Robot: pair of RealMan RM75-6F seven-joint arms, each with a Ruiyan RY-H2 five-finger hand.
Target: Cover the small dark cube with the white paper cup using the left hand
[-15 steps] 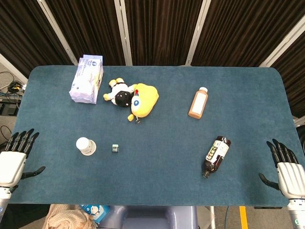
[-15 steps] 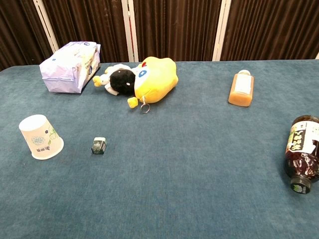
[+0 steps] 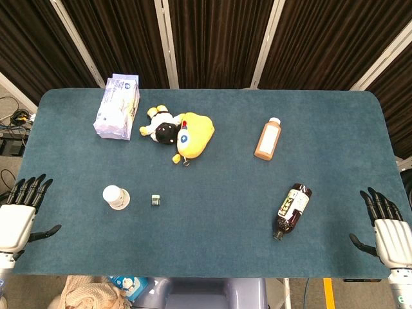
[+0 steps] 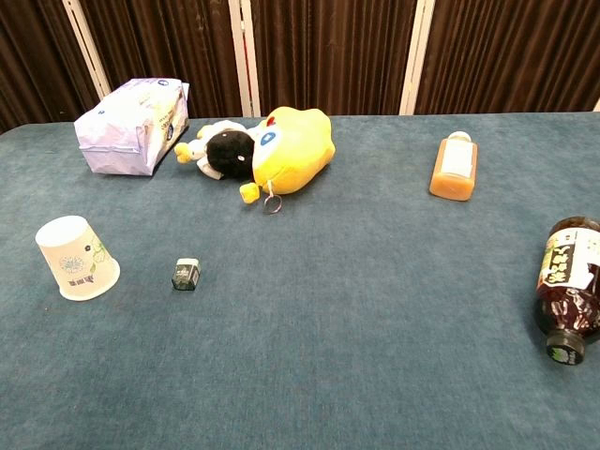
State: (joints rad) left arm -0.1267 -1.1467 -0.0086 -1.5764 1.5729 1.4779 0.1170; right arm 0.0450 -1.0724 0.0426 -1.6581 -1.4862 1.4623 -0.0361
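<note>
**Both robot hands parked, cup and cube untouched**

Nothing had moved since half a second earlier: every object and both hands sat where they were. From my station I saw the left robot hand at the near left corner of the surface, fingers spread and holding nothing. The right robot hand mirrored it at the near right corner, also released and empty. Neither showed in the chest view.

The white paper cup stood upside down, wide rim on the surface, tilted a little in the chest view. It lay to the right of my left robot hand and further in, well apart from it. The small dark cube sat near the cup on its right, not touching it, so the cup lay between the left hand and the cube.
</note>
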